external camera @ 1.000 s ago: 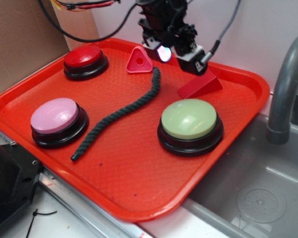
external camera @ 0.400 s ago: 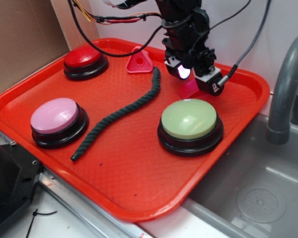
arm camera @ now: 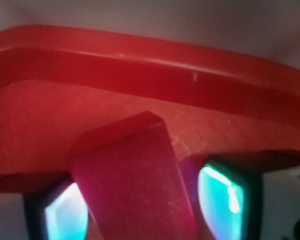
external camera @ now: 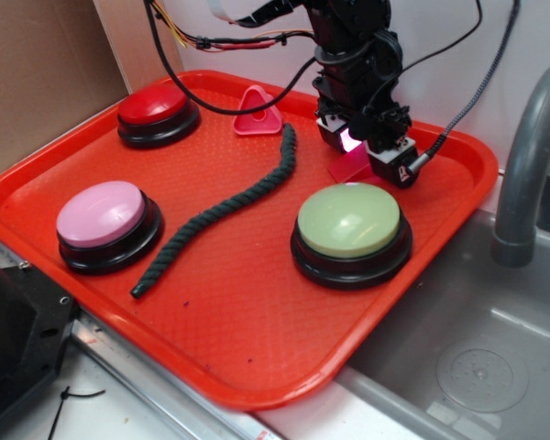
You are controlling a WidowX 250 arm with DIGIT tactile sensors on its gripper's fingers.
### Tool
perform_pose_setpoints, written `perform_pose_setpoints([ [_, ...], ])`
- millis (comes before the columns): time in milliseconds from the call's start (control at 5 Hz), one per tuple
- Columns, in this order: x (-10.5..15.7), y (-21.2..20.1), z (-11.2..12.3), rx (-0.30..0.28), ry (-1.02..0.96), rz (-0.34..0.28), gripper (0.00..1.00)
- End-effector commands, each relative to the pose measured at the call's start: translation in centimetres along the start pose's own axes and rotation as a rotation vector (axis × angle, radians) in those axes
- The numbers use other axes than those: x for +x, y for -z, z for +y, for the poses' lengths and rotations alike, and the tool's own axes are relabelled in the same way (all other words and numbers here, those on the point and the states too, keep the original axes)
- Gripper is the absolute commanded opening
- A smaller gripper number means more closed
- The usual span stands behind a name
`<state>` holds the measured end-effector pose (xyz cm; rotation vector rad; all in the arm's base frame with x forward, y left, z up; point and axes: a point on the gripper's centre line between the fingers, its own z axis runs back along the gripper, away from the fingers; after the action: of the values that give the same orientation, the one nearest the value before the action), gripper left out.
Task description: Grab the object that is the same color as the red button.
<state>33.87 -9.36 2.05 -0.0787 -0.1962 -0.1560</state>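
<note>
The red wedge-shaped object (external camera: 348, 168) lies on the orange-red tray (external camera: 257, 385) just behind the green button. My gripper (external camera: 356, 158) is down over it and hides most of it. In the wrist view the wedge (arm camera: 130, 175) fills the space between my two lit pads (arm camera: 220, 200). The left pad is against it, while a thin gap shows at the right pad, so the gripper (arm camera: 145, 205) is open around the wedge. The red button (external camera: 156, 105), dark red on a black base, stands at the tray's far left corner.
A green button (external camera: 348, 220) sits close in front of the gripper. There is a pink button (external camera: 101, 213) at the near left. A dark rope (external camera: 229, 206) runs across the middle and a pink triangle (external camera: 258, 112) sits at the back. The tray rim (arm camera: 140, 60) is just beyond the wedge. To the right are a faucet (external camera: 527, 156) and a sink (external camera: 477, 357).
The gripper has moved right and down from beside the pink triangle onto the red wedge, which it now straddles and mostly covers. The wedge has stayed in place.
</note>
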Motion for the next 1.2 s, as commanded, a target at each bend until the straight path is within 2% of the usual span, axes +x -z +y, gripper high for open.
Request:
perform_pose_setpoints([
  [0, 1.3, -2.9, 0.5, 0.029, -0.028, 0.035, 0.00],
  [200, 0.2, -7.6, 2.6, 0.016, -0.099, 0.062, 0.00],
  [400, -2.0, -12.6, 3.9, 0.049, -0.153, 0.077, 0.00],
  [600, -5.2, -17.0, 5.1, 0.071, -0.220, 0.055, 0.00],
  [1000, -10.2, -21.3, 6.4, 0.139, -0.361, 0.003, 0.00],
])
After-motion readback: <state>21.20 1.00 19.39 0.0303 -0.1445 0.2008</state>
